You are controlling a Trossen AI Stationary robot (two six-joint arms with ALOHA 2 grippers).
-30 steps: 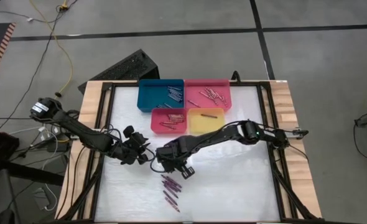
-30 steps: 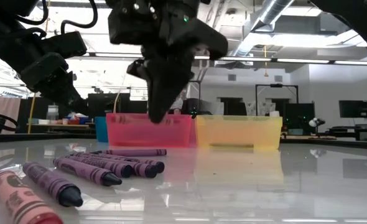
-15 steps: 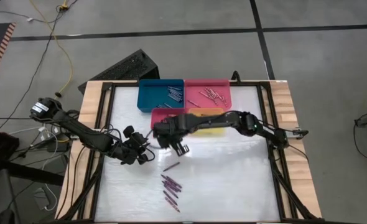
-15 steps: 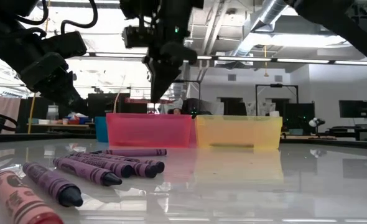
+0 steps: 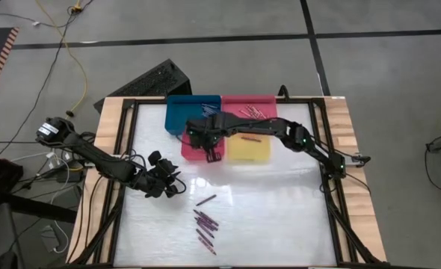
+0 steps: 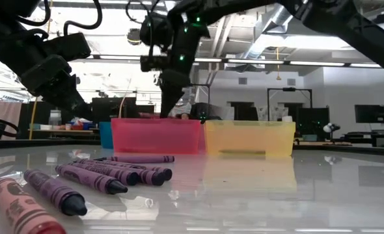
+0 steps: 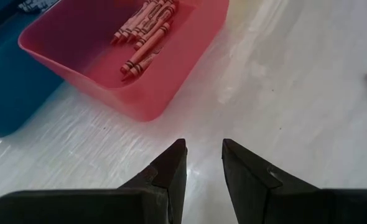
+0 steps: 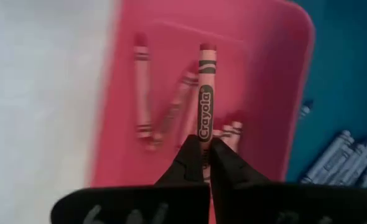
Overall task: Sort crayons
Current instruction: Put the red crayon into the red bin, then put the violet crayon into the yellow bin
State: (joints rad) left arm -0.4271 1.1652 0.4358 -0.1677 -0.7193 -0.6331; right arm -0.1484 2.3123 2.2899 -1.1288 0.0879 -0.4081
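My right gripper (image 8: 206,149) is shut on a red crayon (image 8: 205,87) above the red tray (image 5: 194,149), where several red crayons (image 8: 143,93) lie on the tray floor. In the low view it hangs (image 6: 169,97) over that tray (image 6: 156,135). Loose purple crayons (image 5: 204,222) lie flat on the white table, one apart (image 5: 205,200). My left gripper (image 7: 203,158) stands open over bare table near the left side (image 5: 168,183), with nothing between its fingers. My right gripper pinches one end of the red crayon (image 8: 204,134) between its two fingertips. The crayon runs on ahead along the fingers' line. The fingers slant steeply down from above. The crayon is lifted clear, its free end (image 8: 207,48) over the red tray's floor.
A blue tray (image 5: 183,116) with dark blue crayons and a pink tray (image 5: 249,112) with pink crayons stand at the far edge. A yellow tray (image 5: 248,149) stands right of the red one. In the low view, purple crayons (image 6: 94,177) and one red crayon (image 6: 19,205) lie up front.
My right gripper has gone up and toward the table's far edge, from beside the loose purple crayons to above the red tray. It has stayed shut and has rolled about its own axis. One purple crayon now shows where it was.
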